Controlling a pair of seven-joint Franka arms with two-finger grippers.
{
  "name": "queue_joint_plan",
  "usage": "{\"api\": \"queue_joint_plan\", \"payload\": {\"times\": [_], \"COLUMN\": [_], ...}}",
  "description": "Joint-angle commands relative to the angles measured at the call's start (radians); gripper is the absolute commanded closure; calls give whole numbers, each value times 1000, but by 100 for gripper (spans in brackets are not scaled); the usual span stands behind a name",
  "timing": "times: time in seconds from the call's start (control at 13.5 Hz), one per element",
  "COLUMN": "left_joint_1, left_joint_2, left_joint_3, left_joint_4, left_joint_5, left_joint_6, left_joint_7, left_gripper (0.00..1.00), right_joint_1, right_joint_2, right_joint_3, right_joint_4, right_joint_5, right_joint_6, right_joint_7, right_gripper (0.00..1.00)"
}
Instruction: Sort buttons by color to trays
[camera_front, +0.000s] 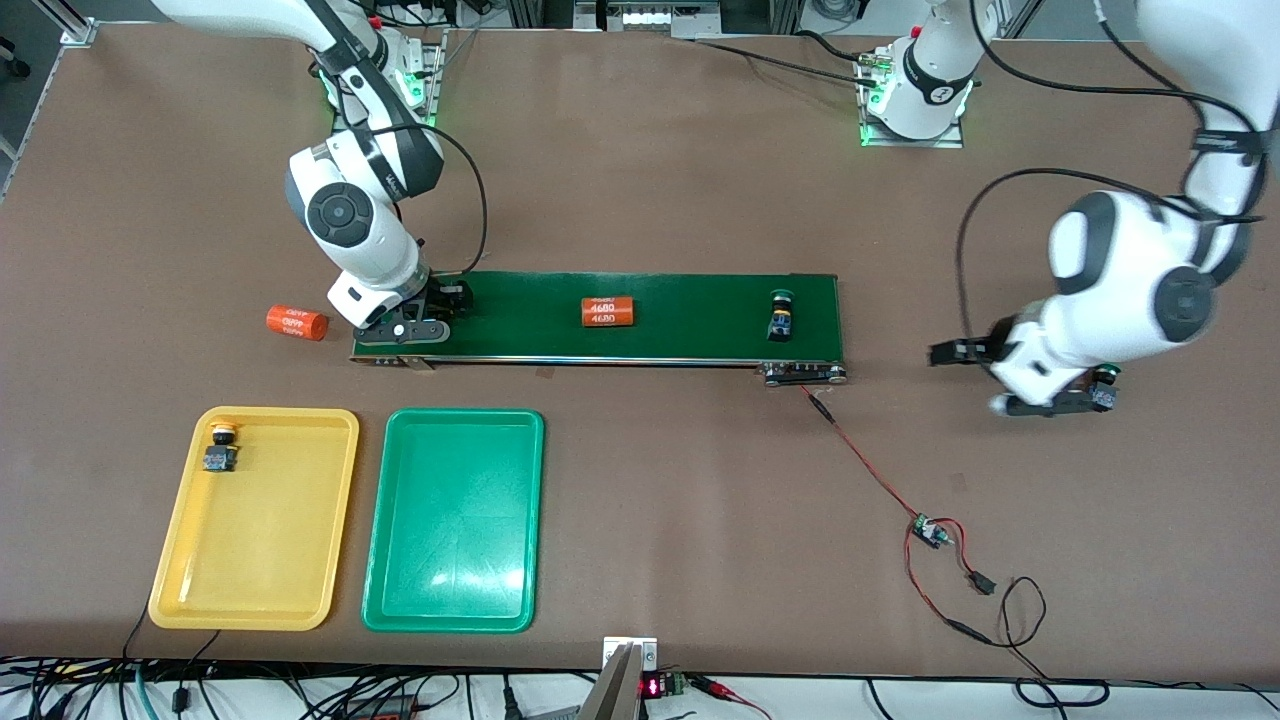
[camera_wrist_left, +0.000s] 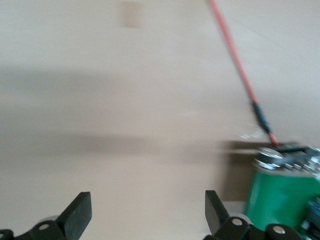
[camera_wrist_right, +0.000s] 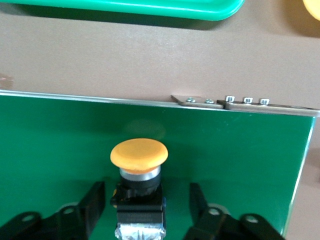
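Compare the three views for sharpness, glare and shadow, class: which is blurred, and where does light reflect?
Left wrist view: smeared by motion, red wire and brown tabletop soft, a broad shadow band across. Right wrist view: crisp on the yellow-orange mushroom-cap button. Front view: sharp, white glare patches on the shallow green plastic tray.

A long dark-green conveyor belt (camera_front: 640, 315) lies across the middle of the brown table (camera_front: 700, 500). An orange cylinder marked 4680 (camera_front: 608, 312) rests on the belt near its middle. A second orange cylinder (camera_front: 296, 322) lies on the table just off the belt's end toward the right arm. From the belt's other end a red wire (camera_front: 860, 460) runs to a small circuit board (camera_front: 930, 530).
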Motion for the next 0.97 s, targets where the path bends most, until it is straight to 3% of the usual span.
{"api": "queue_joint_plan", "payload": {"times": [0.0,0.15,0.37,0.67,0.89], "left_joint_1": [98,165,270,325,324], "left_joint_2": [31,92,210,321,356], "left_joint_3": [-13,3,6,7,10], "left_joint_4": [21,73,177,251,280], "left_joint_5": [45,74,80,81,141], "left_joint_6": [-9,-1,-6,2,2], "left_joint_7": [8,139,386,676,745], "left_gripper": [0,0,0,0,0], "right_joint_1": [-9,-21,-40,-96,-109], "right_joint_2": [1,1,-28,-43,-25], "right_joint_3": [3,2,-18,-26,-78], "right_joint_4": [-5,0,35,280,401], "right_joint_5": [-16,-15,-6,0,3], "right_joint_6": [12,4,-34,-317,-393], "right_joint_7": [-11,-13,-19,-79,-164], "right_gripper": [63,82,84,84,85]}}
